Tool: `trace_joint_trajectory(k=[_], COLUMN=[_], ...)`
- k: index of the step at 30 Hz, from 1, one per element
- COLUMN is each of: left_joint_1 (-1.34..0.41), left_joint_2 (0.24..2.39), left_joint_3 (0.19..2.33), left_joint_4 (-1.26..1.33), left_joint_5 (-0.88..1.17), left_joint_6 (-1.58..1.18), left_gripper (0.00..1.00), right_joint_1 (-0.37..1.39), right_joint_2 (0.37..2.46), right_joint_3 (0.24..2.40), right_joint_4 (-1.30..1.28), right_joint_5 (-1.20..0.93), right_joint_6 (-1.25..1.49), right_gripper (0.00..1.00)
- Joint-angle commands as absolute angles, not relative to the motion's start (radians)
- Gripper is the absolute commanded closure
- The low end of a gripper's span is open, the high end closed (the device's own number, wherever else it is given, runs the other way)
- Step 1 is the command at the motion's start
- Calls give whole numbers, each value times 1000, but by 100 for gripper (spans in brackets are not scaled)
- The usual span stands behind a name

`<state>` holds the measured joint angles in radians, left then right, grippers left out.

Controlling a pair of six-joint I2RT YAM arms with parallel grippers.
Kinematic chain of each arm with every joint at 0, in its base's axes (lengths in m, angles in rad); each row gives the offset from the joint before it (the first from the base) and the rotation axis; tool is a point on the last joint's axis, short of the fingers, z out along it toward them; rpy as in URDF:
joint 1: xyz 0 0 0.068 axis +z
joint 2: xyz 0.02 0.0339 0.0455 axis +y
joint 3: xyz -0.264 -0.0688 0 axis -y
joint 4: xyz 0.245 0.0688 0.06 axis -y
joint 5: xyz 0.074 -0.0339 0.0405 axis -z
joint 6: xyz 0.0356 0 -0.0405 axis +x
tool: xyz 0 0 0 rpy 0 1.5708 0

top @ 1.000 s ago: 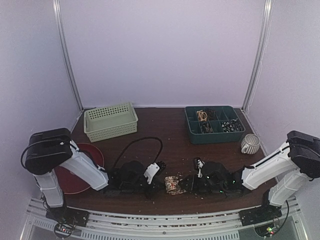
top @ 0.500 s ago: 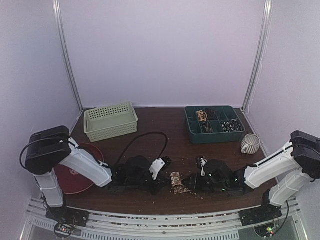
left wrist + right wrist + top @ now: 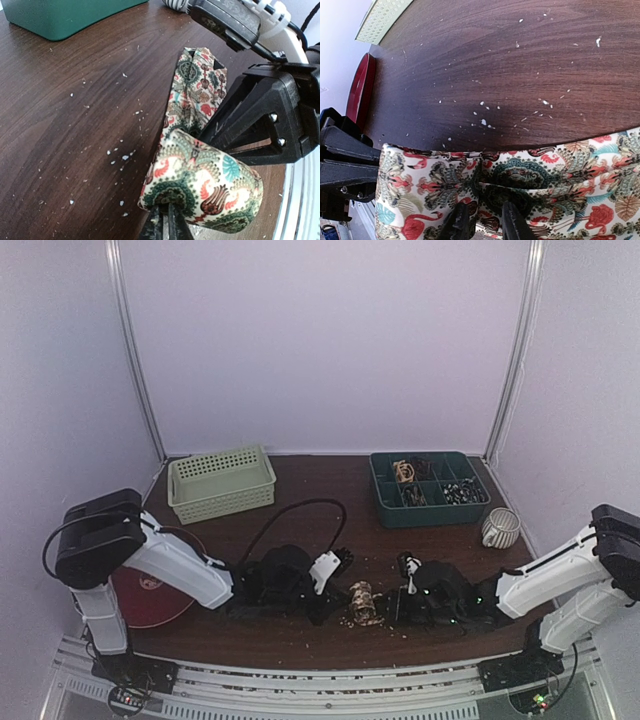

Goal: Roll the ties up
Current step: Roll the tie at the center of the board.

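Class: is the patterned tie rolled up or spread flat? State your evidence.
Partly rolled: the tie ends in a thick coil in the left wrist view, an unrolled tail beyond.

Place: robot lab booth | signs: plain pale walls (image 3: 320, 340), aluminium frame rails (image 3: 320, 702), left arm (image 3: 180, 570), right arm (image 3: 545, 578) bolted to table (image 3: 330, 490)

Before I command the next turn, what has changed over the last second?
The rolled tie has shifted slightly to the right. The left end effector followed it rightward; the right end effector backed away to the right. Both still grip the tie; nothing was released. The basket, red plate, green tray and mug stayed put.
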<state>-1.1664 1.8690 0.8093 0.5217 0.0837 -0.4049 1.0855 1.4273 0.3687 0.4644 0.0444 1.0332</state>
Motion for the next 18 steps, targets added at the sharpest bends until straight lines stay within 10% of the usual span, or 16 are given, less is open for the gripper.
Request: trace_joint_trajectory(k=[1,18], left_joint_1=[-1172,-1173], left_joint_2=[1884,1919], left_joint_3=[859,941], left_joint_4=[488,416], left_joint_5=[92,106], left_joint_6=[-378,-377], left_gripper=[91,84], right_joint_1=[1077,1071], right_joint_2=[1391,1250], right_joint_3=[350,348], right_joint_4=[414,203], right_joint_5=[94,259], right_joint_6=[992,969], right_gripper=[76,70])
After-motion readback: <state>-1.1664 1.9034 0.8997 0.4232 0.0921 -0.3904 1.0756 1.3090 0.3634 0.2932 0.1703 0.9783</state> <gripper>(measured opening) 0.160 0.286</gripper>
